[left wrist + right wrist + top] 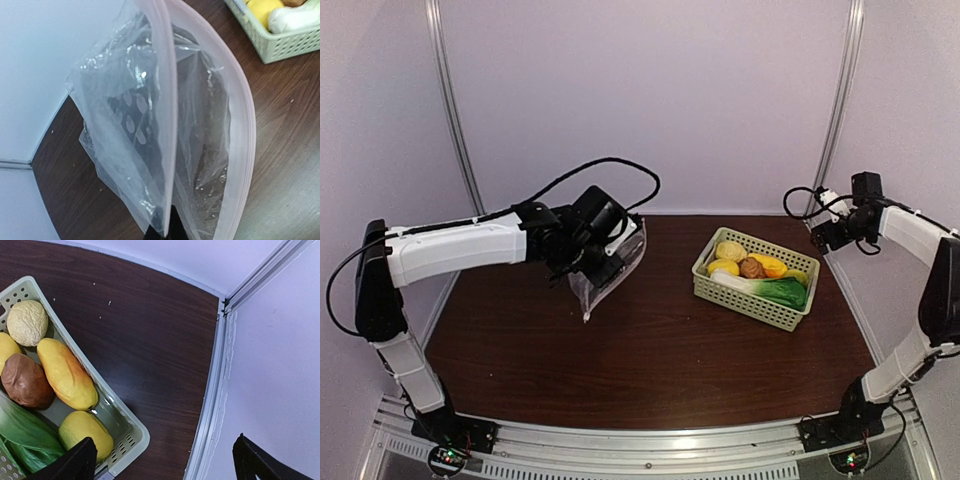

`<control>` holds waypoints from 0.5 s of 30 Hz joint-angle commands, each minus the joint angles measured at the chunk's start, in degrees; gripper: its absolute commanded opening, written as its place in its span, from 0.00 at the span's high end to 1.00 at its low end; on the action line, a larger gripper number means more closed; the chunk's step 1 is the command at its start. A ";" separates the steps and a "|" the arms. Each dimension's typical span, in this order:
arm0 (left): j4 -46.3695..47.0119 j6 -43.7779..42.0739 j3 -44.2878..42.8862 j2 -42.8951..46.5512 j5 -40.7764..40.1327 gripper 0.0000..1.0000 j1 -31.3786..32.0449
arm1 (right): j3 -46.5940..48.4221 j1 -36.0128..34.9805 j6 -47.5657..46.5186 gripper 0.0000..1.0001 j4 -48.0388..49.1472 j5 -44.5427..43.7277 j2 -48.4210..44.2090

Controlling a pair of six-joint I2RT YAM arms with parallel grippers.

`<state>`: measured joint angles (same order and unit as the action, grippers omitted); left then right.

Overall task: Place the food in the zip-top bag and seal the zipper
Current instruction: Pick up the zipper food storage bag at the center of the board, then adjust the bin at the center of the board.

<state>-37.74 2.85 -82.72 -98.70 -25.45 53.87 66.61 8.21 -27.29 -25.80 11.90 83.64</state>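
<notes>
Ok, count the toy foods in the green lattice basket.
6, all in the basket: bumpy potato, two yellow lemons, brown ball, yellow-orange mango, leafy green. Others may be hidden.

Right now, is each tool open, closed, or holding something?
Left tool: closed on the zip-top bag.
Right tool: open, holding nothing.

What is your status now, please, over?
Left end effector shut on zip-top bag, mouth open. Right end effector open, near basket. Food all in basket. Nothing between bag and basket.
</notes>
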 commanded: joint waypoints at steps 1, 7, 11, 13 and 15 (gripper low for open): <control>3.45 -2.26 -5.80 -4.06 14.75 1.00 -0.44 | 6.53 0.29 -1.80 0.10 -8.90 2.79 9.09; 5.38 1.98 -7.65 -5.94 33.30 1.00 -4.89 | 16.09 0.23 -2.09 0.29 -13.17 11.90 20.00; 9.04 2.88 -4.17 -2.96 37.54 1.00 -5.19 | 17.17 0.23 -3.43 0.29 -14.24 15.48 21.87; 11.23 3.18 -2.07 -1.86 38.99 1.00 -5.18 | 16.85 0.16 -4.63 0.29 -14.56 16.11 22.12; 13.81 3.57 0.37 -1.11 39.74 1.00 -5.18 | 17.13 0.06 -4.86 0.29 -14.61 15.08 22.87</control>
<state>-30.61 4.82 -86.02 -103.07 7.62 48.34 82.26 8.27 -30.37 -38.00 24.53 105.78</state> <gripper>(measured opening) 0.011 0.713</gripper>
